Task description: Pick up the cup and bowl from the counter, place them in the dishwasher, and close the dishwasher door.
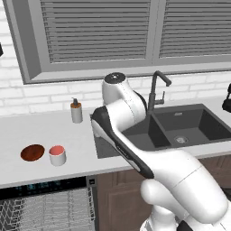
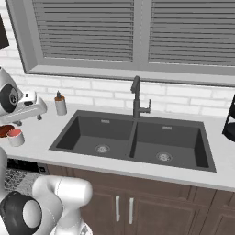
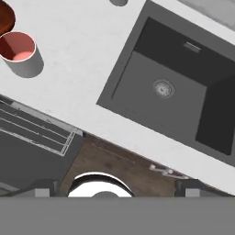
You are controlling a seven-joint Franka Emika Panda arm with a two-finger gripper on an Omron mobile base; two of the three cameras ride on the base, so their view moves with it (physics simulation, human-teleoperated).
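The white cup [image 1: 57,155] with a salmon-red inside stands on the light counter [image 1: 27,131], left of the sink. Touching or nearly touching its left side is the dark reddish-brown bowl [image 1: 32,152]. In the hand view the cup [image 3: 20,53] and bowl [image 3: 5,18] sit at the upper left. My gripper [image 3: 118,189] hangs open high above the counter, to the right of the cup, with nothing between its fingers. Below the counter edge the dishwasher [image 1: 45,207] stands open, with its grey wire rack [image 3: 36,131] exposed. The dishwasher door is folded down.
A dark double sink [image 1: 180,128] with a black faucet [image 1: 155,92] lies right of the arm. A grey soap dispenser [image 1: 76,111] stands at the back of the counter. Brown cabinet doors [image 2: 124,206] run under the sink. A dark object [image 2: 229,121] stands at the far right.
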